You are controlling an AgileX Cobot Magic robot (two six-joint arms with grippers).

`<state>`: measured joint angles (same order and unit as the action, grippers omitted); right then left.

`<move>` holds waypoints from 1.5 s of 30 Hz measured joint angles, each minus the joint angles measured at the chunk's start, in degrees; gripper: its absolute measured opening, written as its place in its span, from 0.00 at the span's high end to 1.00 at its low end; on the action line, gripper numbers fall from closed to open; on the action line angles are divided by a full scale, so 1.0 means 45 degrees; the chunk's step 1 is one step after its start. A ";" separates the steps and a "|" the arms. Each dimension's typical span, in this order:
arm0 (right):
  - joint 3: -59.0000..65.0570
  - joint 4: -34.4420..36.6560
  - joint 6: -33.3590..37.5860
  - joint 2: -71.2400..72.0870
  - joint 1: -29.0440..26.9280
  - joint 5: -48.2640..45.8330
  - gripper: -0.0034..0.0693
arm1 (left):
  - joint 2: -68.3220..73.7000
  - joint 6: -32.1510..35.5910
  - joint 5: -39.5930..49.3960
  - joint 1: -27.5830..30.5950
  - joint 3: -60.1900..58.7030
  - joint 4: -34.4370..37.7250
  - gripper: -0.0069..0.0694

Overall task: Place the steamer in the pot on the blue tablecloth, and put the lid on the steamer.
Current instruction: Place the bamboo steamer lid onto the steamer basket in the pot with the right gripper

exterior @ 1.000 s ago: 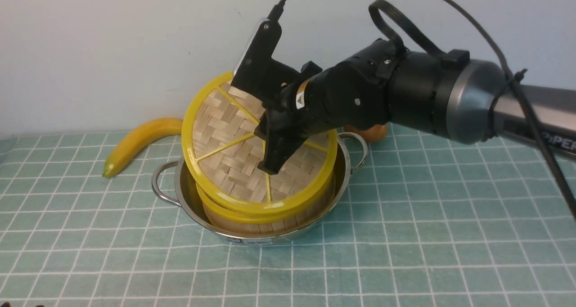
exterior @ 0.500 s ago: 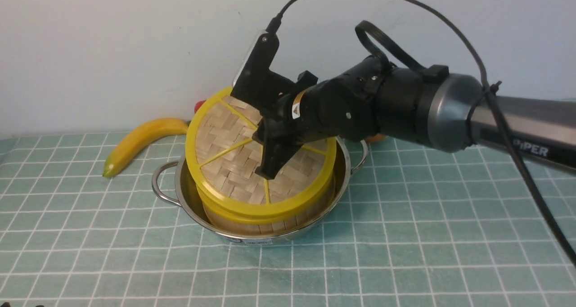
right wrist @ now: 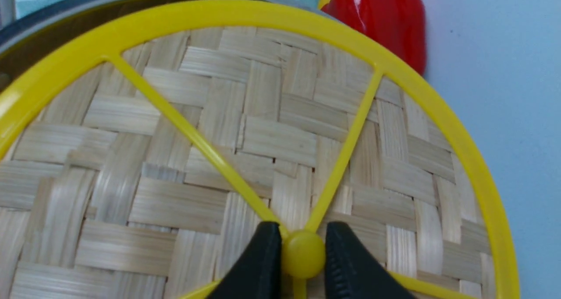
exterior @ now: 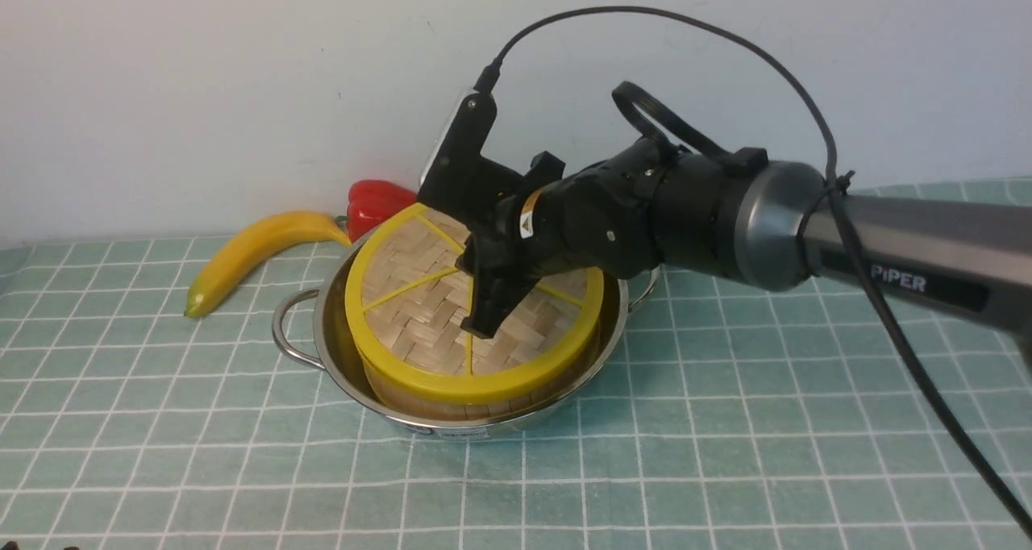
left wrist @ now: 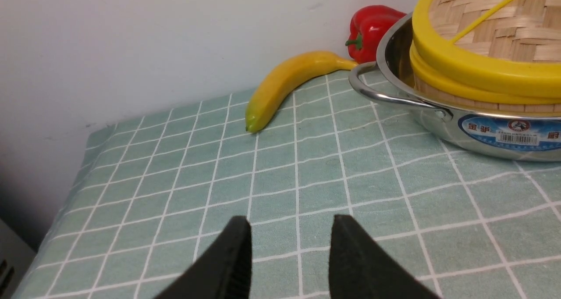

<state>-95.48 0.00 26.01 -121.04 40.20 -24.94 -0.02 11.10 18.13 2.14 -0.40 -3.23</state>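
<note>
The steamer point(exterior: 451, 403) stands inside the steel pot point(exterior: 339, 356) on the blue tablecloth point(exterior: 726, 421). The woven lid point(exterior: 419, 308) lies over the steamer and hides what is inside; its near edge meets the steamer's yellow rim and its far side looks slightly raised. My right gripper point(right wrist: 303, 246) reaches in from the right and is shut on the lid's small yellow knob point(right wrist: 303, 255). In the left wrist view the pot point(left wrist: 482, 128), steamer point(left wrist: 460, 98) and lid point(left wrist: 495, 31) sit off to one side. My left gripper point(left wrist: 290, 222) hovers open over bare cloth, holding nothing.
A banana point(exterior: 250, 256) lies on the cloth left of the pot, and a red pepper point(exterior: 375, 199) stands behind it against the white wall. The right arm and its cable stretch across the right half of the front view.
My right gripper has come down and tipped the lid from a steep tilt to almost flat on the steamer. The red pepper behind has come into view. The left gripper has stayed where it was.
</note>
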 joint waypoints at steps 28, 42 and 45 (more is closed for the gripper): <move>-0.0014 -0.0639 0.0626 -0.0058 -0.0062 0.0425 0.77 | 0.0000 0.0000 0.0000 0.0000 0.0000 0.0000 0.59; -0.0014 -0.0169 0.0649 -0.0070 -0.0062 0.0507 0.79 | 0.0000 0.0000 0.0000 0.0000 0.0000 0.0000 0.59; -0.0014 -0.0169 0.0674 -0.0183 -0.0062 0.0633 0.80 | 0.0000 0.0000 0.0000 0.0000 0.0000 0.0000 0.59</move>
<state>-95.54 -0.76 29.04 -121.87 39.92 -22.09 -0.02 11.10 18.13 2.14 -0.40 -3.23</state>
